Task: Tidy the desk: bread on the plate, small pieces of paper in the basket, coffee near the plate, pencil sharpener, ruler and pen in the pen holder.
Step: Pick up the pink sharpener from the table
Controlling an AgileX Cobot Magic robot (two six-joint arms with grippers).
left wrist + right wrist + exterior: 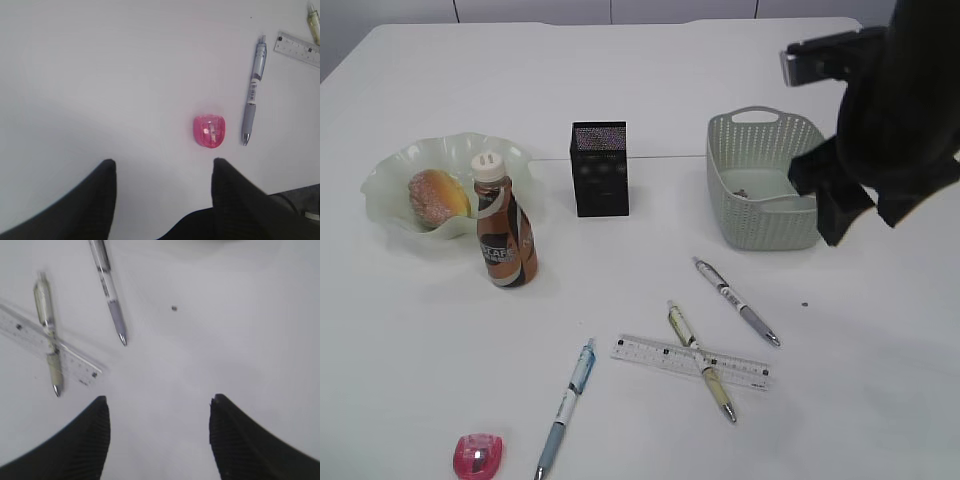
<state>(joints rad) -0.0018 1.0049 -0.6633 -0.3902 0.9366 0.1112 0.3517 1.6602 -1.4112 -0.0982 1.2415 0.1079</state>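
The bread (438, 197) lies on the green plate (400, 165), and the coffee (504, 225) stands at the plate's front rim. The black pen holder (600, 168) and the basket (765, 180) stand behind several pens. A yellow pen (701, 360) lies across the ruler (650, 352). My left gripper (162, 162) is open over bare desk, with the pink pencil sharpener (209, 131) just beyond its right finger and a blue pen (252, 90) further right. My right gripper (159, 400) hangs open and empty in front of the basket. Beyond it lie a grey pen (110, 290) and the ruler (75, 361).
A tiny dark speck (804, 304) lies on the desk (880, 380) right of the grey pen (736, 300). Small scraps (740, 192) sit inside the basket. The right arm (905, 110) hides the basket's right side. The sharpener (478, 455) is near the front edge.
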